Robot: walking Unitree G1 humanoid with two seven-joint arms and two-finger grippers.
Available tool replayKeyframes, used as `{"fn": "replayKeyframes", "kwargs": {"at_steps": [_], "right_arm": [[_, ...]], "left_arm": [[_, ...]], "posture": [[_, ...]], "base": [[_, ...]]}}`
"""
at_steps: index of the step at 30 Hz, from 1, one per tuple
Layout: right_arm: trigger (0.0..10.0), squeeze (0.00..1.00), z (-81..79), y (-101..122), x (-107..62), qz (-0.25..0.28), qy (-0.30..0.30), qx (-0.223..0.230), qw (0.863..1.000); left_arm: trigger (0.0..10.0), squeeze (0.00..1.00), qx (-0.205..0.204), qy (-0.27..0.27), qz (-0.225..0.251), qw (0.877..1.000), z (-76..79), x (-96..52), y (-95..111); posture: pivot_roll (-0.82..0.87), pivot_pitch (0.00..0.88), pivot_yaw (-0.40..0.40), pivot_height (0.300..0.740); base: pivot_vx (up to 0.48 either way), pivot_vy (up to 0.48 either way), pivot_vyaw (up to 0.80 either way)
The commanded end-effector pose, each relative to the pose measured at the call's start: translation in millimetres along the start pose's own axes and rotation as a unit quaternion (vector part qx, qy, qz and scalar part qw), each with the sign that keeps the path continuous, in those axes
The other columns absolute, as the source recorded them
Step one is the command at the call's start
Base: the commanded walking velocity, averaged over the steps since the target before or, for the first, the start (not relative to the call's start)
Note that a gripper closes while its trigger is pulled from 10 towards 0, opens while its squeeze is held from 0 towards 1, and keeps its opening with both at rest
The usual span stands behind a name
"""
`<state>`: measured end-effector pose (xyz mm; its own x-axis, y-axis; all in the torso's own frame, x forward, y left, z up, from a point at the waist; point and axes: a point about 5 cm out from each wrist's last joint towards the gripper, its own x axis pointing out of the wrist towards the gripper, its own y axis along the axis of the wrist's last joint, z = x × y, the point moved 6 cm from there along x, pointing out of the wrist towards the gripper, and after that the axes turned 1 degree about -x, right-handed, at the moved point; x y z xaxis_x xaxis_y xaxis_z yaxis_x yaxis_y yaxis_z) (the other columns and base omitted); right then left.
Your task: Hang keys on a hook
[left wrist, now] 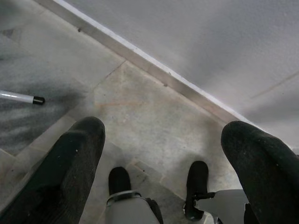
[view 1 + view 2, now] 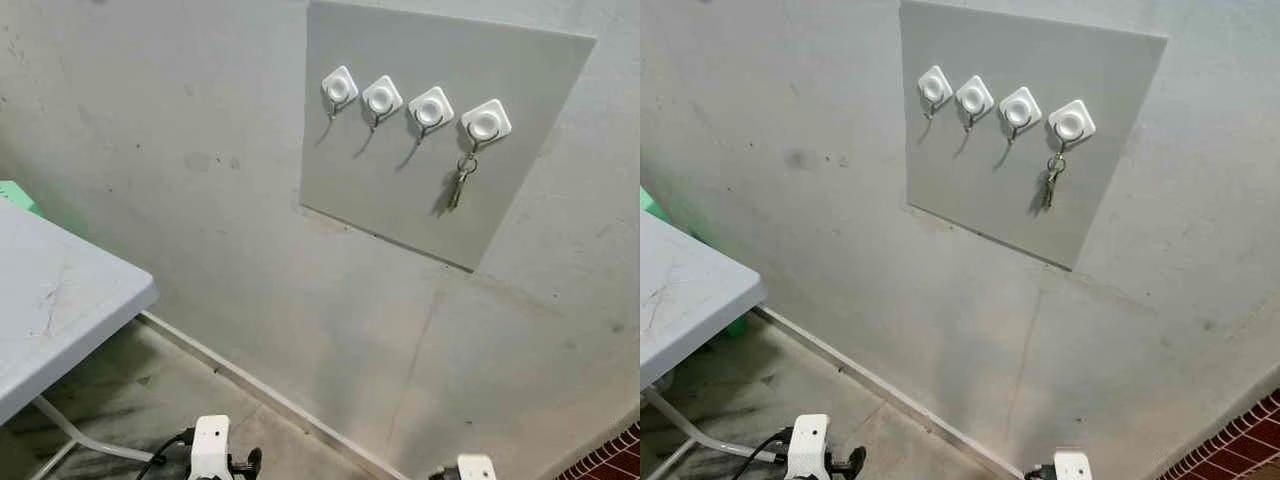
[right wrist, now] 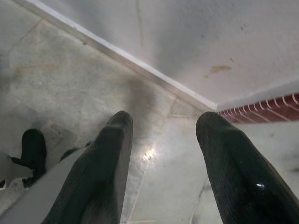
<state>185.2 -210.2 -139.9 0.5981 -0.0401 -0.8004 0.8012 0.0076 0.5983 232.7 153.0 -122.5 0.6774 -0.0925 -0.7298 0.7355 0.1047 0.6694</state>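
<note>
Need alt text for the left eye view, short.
A bunch of keys hangs from the rightmost of four white hooks on a grey board mounted on a concrete wall. A white table stands at the lower left, over the floor.

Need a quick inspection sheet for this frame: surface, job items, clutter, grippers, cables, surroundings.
Surface: grey board mounted on the wall, carrying four white hooks in a row.
Job's things: keys hang from the rightmost hook; the other three hooks, such as the leftmost hook, are bare.
Clutter: nothing seen on the board besides the hooks and keys.
Grippers: left gripper open, holding nothing, pointed at the floor; right gripper open, holding nothing, pointed at the floor.
Cables: black cable runs to the left arm.
Surroundings: white folding table to the robot's left, concrete wall, pale baseboard, red laced fabric at lower right.
</note>
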Motion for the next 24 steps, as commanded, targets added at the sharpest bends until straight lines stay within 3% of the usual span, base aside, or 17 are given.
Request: {"fn": "replayKeyframes", "kwargs": {"at_steps": [1,11,24], "right_arm": [[10.0,0.00,4.8,-5.0,-1.5,-0.007,-0.011,0.006,1.000],[10.0,0.00,8.0,-12.4,-4.1,-0.012,-0.017,0.009,1.000],[10.0,0.00,5.8,-11.9,-3.7,-0.013,-0.013,-0.014,1.000]], "left_arm": [[10.0,0.00,-0.003,0.009,-0.010,1.000,-8.8,-3.1,-7.9],[10.0,0.00,-0.003,0.025,-0.013,1.000,-24.2,-6.4,-9.8],[10.0,0.00,-0.002,0.023,-0.009,1.000,-24.2,-5.5,-6.0]], "posture": [[-0.02,0.000,-0.031,0.740],[-0.02,0.000,-0.030,0.740],[-0.02,0.000,-0.035,0.740]], "base": [[0.000,0.000,0.00],[0.000,0.000,0.00],[0.000,0.000,0.80]]}}
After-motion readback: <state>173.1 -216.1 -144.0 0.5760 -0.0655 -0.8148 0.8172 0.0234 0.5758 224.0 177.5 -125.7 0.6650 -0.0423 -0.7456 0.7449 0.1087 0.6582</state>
